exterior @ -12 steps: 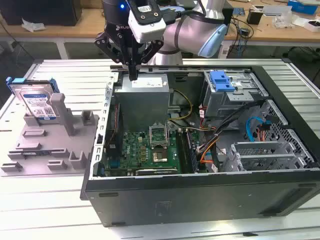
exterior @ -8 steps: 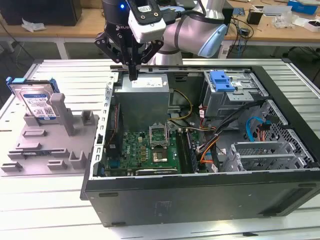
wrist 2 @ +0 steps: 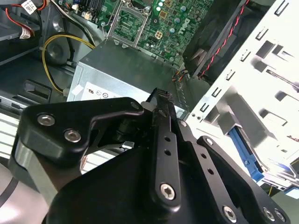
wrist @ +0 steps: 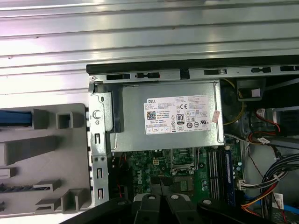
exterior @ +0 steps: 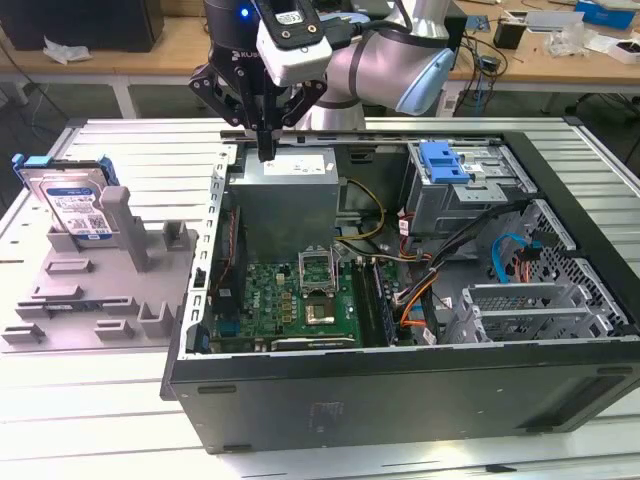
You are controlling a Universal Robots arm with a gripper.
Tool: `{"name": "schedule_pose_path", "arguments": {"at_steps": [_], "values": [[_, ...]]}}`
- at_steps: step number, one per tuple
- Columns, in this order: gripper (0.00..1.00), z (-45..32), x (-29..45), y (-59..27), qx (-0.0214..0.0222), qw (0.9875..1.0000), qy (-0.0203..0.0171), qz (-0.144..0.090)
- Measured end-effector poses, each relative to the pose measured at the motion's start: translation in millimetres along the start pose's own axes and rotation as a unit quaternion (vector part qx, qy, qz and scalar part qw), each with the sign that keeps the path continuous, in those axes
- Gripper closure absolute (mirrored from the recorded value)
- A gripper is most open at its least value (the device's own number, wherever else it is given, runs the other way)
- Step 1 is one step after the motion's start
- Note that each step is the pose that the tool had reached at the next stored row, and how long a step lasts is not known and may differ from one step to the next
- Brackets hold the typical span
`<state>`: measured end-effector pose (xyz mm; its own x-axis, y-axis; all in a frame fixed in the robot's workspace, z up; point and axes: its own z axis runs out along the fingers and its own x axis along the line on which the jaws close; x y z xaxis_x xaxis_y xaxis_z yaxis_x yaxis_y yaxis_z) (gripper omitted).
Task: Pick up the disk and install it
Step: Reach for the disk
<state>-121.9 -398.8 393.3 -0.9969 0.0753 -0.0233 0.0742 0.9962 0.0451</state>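
The disk (exterior: 75,205), a silver drive with a white-and-blue label in a blue frame, stands on edge in a grey holder (exterior: 100,290) at the exterior view's left, outside the computer case. Its blue edge (wrist: 14,118) shows in the first wrist view. My gripper (exterior: 265,148) hangs above the case's far left corner, over the grey power supply (exterior: 290,190), well to the right of the disk. Its black fingers (wrist 2: 161,100) are shut together with nothing between them.
The open black computer case (exterior: 400,390) lies on a slatted metal table. Inside are the green motherboard (exterior: 300,295), a drive cage with a blue latch plate (exterior: 445,165), a curved blue cable (exterior: 510,250) and wire bundles. Wooden benches stand behind.
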Motion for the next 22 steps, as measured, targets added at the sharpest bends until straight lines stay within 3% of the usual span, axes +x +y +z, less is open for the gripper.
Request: {"name": "schedule_pose_path", "arguments": {"at_steps": [4, 7, 11, 18, 20, 22], "values": [[0.89, -0.1, 2.9, -0.2, 0.0000, 1.0000, 0.0000, 0.000], [0.89, -0.2, 9.5, -0.4, 0.0000, 1.0000, 0.0000, 0.000], [0.89, -0.7, 35.8, 2.1, 0.0000, 1.0000, 0.0000, 0.000], [0.89, -1.1, 61.7, 7.6, 0.0002, 1.0000, 0.0000, 0.000], [0.89, -1.2, 74.6, 11.0, 0.0002, 1.0000, 0.0000, 0.000], [0.89, -1.3, 82.5, 13.4, 0.0002, 1.0000, -0.0001, 0.000]]}}
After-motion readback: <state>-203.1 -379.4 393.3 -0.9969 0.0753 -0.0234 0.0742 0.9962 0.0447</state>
